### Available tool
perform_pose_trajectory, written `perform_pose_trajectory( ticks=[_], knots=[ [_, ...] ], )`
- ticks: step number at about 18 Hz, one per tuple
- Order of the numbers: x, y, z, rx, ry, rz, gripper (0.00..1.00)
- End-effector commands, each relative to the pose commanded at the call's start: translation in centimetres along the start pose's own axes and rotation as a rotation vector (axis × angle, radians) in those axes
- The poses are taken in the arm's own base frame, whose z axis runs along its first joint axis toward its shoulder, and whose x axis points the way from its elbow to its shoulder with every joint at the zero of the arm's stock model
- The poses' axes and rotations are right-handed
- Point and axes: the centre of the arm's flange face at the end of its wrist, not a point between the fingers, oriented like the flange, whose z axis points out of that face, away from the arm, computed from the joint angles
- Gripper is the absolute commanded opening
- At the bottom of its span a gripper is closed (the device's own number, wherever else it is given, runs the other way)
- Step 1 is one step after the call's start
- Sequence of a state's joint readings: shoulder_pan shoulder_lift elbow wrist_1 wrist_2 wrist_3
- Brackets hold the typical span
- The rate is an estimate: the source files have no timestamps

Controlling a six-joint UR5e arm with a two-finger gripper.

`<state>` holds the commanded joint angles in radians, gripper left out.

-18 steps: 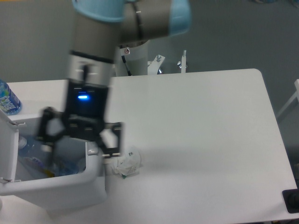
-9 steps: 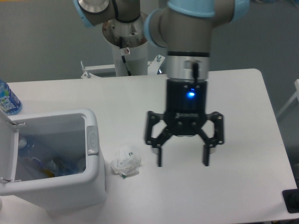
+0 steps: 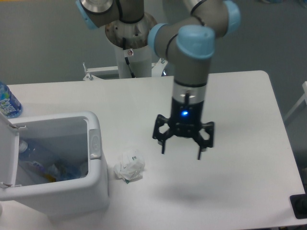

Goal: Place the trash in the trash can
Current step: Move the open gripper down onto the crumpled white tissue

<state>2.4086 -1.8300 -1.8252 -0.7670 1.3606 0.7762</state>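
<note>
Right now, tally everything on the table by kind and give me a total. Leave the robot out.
Trash cans: 1, the white bin with its lid open.
Paper wads: 1, lying beside the bin.
Water bottles: 1, blue-labelled, at the table's left edge.
Total: 3. The bin's contents are too jumbled to count.

One paper wad [image 3: 129,166], one trash can [image 3: 57,191], one squashed bottle [image 3: 38,155] inside, one water bottle [image 3: 8,101].

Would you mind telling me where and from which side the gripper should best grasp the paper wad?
Probably from straight above, closing across the middle of the paper wad. It is a crumpled lump with no handle, lying close beside the trash can, so a side approach from there looks blocked. The open gripper hangs off to the wad's other side.
</note>
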Motion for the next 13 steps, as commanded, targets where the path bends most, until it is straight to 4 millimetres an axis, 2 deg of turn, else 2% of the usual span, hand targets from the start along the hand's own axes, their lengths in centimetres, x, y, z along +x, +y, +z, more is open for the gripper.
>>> perform_pose_trajectory(
  ticks=[4,6,8,9,11,13],
  knots=[
    [4.9,1.8,5.2,-0.090,0.090,0.022,1.00],
    [6.5,1.3,6.9,-0.113,0.107,0.045,1.00],
    [6.1,1.2,8.6,-0.154,0.097,0.061,1.00],
    [6.6,0.6,9.3,-0.171,0.084,0.093,1.00],
    [7.0,-1.3,9.8,-0.168,0.074,0.158,1.00],
    [6.8,-1.7,9.9,-0.167,0.069,0.205,1.00]
  ],
)
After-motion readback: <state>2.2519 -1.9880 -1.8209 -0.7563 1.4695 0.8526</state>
